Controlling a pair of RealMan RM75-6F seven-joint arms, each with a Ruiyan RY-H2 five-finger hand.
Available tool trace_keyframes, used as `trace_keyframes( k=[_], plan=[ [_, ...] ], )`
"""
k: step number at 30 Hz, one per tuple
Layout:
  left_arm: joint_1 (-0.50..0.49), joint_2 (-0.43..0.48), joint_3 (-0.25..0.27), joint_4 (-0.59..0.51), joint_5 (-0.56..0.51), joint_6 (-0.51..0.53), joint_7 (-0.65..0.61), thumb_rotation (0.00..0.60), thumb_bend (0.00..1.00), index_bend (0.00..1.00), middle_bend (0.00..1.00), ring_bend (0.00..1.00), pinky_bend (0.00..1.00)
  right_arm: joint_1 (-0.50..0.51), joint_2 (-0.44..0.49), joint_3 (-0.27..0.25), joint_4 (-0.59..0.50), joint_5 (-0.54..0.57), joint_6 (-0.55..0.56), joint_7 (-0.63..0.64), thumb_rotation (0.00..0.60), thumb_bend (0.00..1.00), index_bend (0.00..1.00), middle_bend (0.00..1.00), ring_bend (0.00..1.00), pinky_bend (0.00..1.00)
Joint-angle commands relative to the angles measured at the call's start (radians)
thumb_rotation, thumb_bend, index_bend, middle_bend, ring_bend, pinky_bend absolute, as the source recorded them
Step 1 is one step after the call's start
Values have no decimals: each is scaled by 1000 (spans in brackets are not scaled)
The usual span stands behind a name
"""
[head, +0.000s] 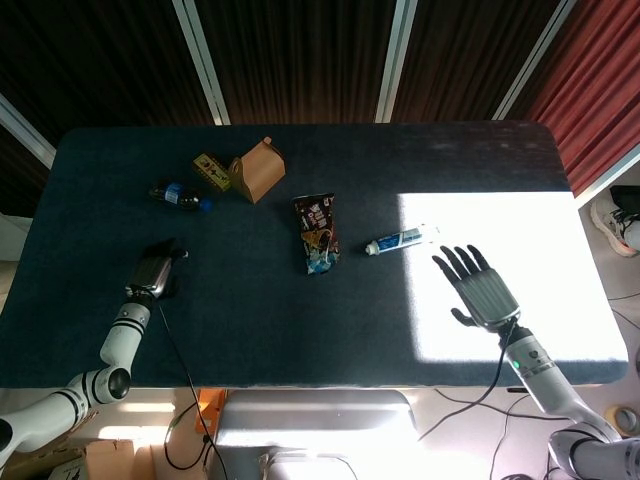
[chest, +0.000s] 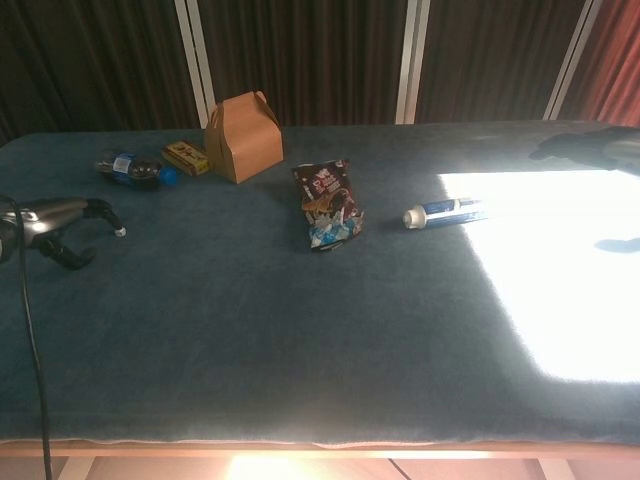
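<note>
My left hand (head: 155, 272) (chest: 58, 218) hovers low over the dark blue table (head: 260, 320) near its left front. Its fingers are bent in a hook with a gap to the thumb, and nothing is in it. A blue-capped bottle (head: 180, 195) (chest: 135, 168) lies nearest, farther back. My right hand (head: 482, 290) (chest: 592, 148) is flat over the sunlit patch at the right, fingers spread, empty. A toothpaste tube (head: 400, 240) (chest: 445, 211) lies just left of it and farther back.
A brown gable-top box (head: 256, 170) (chest: 243, 137) stands at the back left, a small yellow packet (head: 211, 170) (chest: 187, 156) beside it. A crumpled snack bag (head: 317, 233) (chest: 330, 203) lies mid-table. Dark curtains hang behind the far edge.
</note>
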Motion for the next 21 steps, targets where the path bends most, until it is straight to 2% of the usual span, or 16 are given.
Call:
trace_keyframes(
  k=[1, 9, 14, 18, 21],
  plan=[
    [2, 2, 3, -5, 7, 3, -2, 600, 595, 243, 0, 0, 88, -1, 0, 0, 2, -1, 0, 3, 600, 214, 0, 0, 0, 0],
    [26, 31, 34, -94, 77, 60, 1, 600, 596, 242, 0, 0, 88, -1, -2, 3, 7, 4, -5, 10, 600, 214, 0, 0, 0, 0],
    [52, 72, 51, -198, 145, 138, 1, 600, 596, 242, 0, 0, 88, -4, -6, 0, 11, 1, -4, 11, 600, 214, 0, 0, 0, 0],
    [97, 154, 71, -343, 250, 236, -46, 600, 592, 233, 0, 0, 89, -17, -1, -5, 5, -13, 19, 17, 600, 214, 0, 0, 0, 0],
    [184, 277, 124, -497, 390, 373, -128, 600, 567, 107, 0, 0, 88, -61, 27, -27, -16, -54, 94, 17, 600, 214, 0, 0, 0, 0]
  ],
)
